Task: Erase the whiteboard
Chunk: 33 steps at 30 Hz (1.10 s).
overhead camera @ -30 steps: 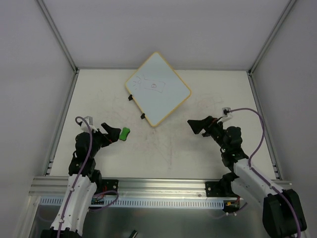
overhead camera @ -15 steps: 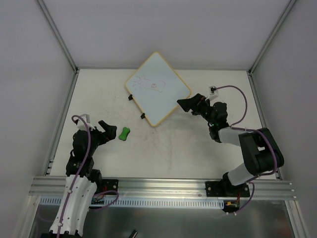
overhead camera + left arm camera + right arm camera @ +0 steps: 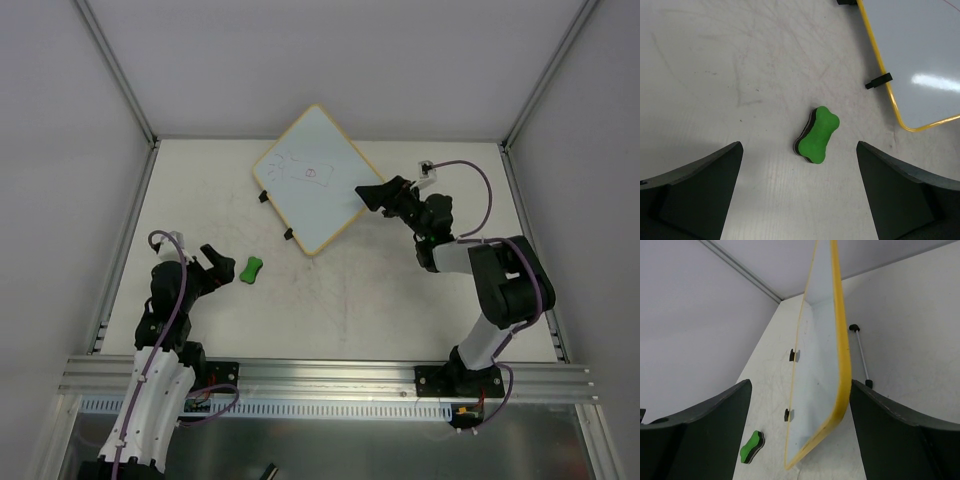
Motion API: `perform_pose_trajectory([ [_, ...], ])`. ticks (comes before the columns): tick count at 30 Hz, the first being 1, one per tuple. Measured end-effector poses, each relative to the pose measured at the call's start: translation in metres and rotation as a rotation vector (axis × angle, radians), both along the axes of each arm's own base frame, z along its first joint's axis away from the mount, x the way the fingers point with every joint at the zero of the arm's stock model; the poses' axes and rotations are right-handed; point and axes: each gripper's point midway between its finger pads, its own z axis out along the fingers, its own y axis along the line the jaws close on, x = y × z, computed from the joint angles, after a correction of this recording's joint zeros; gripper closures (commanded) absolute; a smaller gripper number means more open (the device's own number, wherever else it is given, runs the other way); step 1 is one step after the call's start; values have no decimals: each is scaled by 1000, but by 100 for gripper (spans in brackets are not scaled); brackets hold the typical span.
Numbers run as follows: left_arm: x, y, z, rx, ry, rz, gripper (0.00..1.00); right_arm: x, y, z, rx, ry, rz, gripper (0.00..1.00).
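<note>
The whiteboard [image 3: 318, 180], white with a yellow rim, lies turned like a diamond at the back of the table, with faint drawing marks and two black clips [image 3: 263, 196] on its left edge. My right gripper [image 3: 374, 194] is open at the board's right corner. In the right wrist view the yellow rim [image 3: 840, 340] runs between my open jaws [image 3: 800, 390]. The green eraser [image 3: 251, 269] lies on the table in front of my open, empty left gripper [image 3: 221, 267]. In the left wrist view the eraser [image 3: 817, 135] is just ahead of the gripper [image 3: 800, 147].
A thin rod with black ends [image 3: 860, 352] is underneath the board. The table surface [image 3: 340, 300] is scuffed. Metal frame rails [image 3: 130, 230] and grey walls bound the table on the left, right and back.
My right arm has swung left and toward the back, bringing its open gripper to the board's right corner. My left gripper has drawn back slightly from the eraser.
</note>
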Motion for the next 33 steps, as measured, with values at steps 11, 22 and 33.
perform_pose_trajectory([
  [11,0,2,-9,7,39,13,1,26,-9,-10,72,34,-14,46],
  [22,5,0,-24,-4,180,11,1,27,-5,-8,100,44,4,64],
  [33,26,-30,-4,-17,232,-89,1,28,-4,-11,107,58,11,72],
])
